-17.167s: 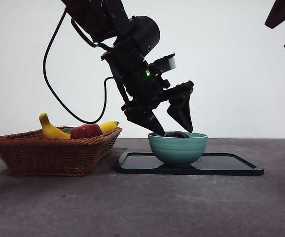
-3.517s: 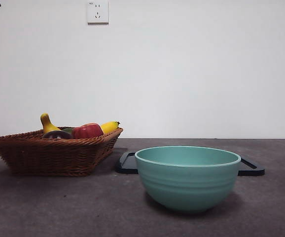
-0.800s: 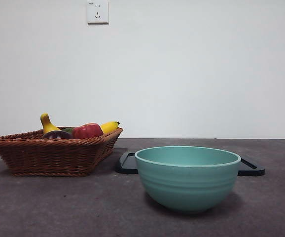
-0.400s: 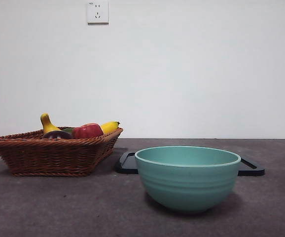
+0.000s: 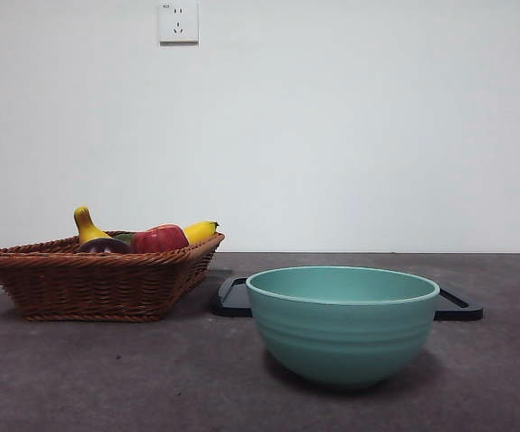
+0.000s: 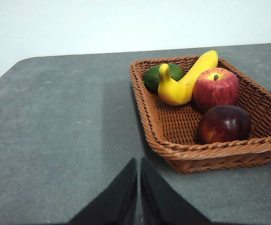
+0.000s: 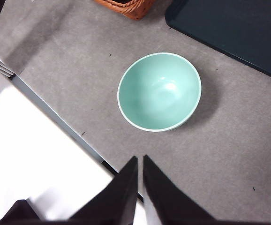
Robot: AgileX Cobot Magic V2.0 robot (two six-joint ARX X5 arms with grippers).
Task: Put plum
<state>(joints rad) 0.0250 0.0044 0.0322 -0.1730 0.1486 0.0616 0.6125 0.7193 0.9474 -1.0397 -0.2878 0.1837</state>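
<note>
Since approx 15 s ago: plum now in basket, bowl off tray. Left end effector & right end effector clenched, empty.

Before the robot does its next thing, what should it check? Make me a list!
1. Plum in the basket: ok.
2. Plum free of any pincer: ok.
3. Bowl empty: ok.
4. Bowl upright on the table, off the tray: ok.
5. Left pincer shut, away from the basket: ok.
6. Right pincer shut, above the table: ok.
</note>
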